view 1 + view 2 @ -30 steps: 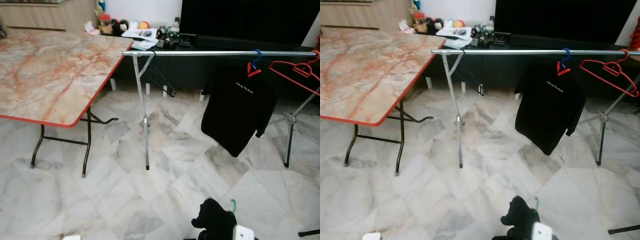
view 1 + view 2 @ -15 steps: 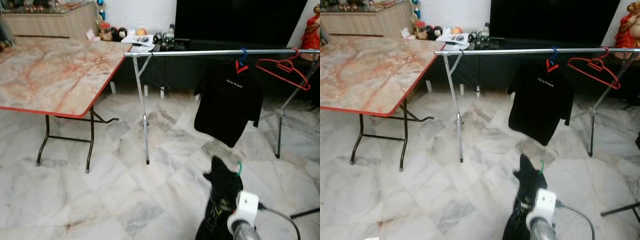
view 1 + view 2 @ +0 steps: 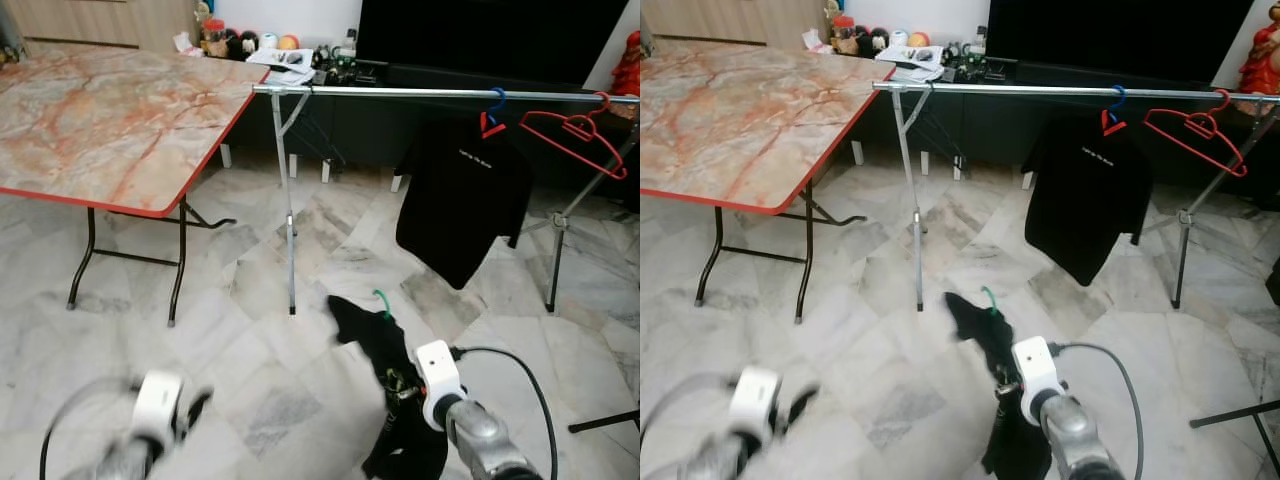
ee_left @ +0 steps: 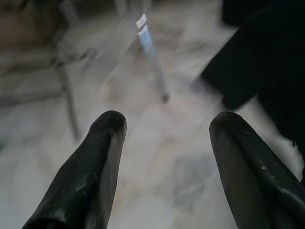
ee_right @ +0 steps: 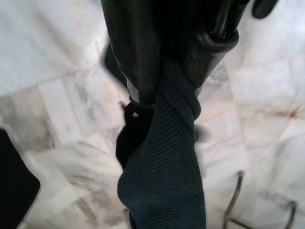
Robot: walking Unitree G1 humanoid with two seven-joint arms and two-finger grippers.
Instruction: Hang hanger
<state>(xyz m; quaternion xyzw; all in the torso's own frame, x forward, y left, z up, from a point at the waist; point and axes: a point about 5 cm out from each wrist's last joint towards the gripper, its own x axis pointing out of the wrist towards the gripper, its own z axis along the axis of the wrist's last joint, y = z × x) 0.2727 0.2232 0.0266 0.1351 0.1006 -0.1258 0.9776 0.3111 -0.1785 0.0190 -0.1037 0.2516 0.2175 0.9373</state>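
Observation:
My right gripper (image 5: 174,78) is shut on a dark garment (image 3: 392,380) that hangs on a hanger with a green hook (image 3: 381,300). I hold it low over the floor, in front of a silver clothes rail (image 3: 400,92). The garment dangles below the right wrist. On the rail hang a black T-shirt (image 3: 465,195) on a blue hanger and a bare red hanger (image 3: 570,135). My left gripper (image 4: 164,126) is open and holds nothing. It appears blurred at the lower left (image 3: 190,408).
A marble-patterned folding table (image 3: 100,110) with a red edge stands on the left. The rail's near leg (image 3: 290,230) stands on the marble floor. A dark TV cabinet with small items on top (image 3: 330,60) runs behind the rail. A black stand foot (image 3: 605,425) lies at the right.
The right arm has lifted the garment and hanger up and forward toward the rail. The left arm has swung into view at the lower left. The camera has shifted.

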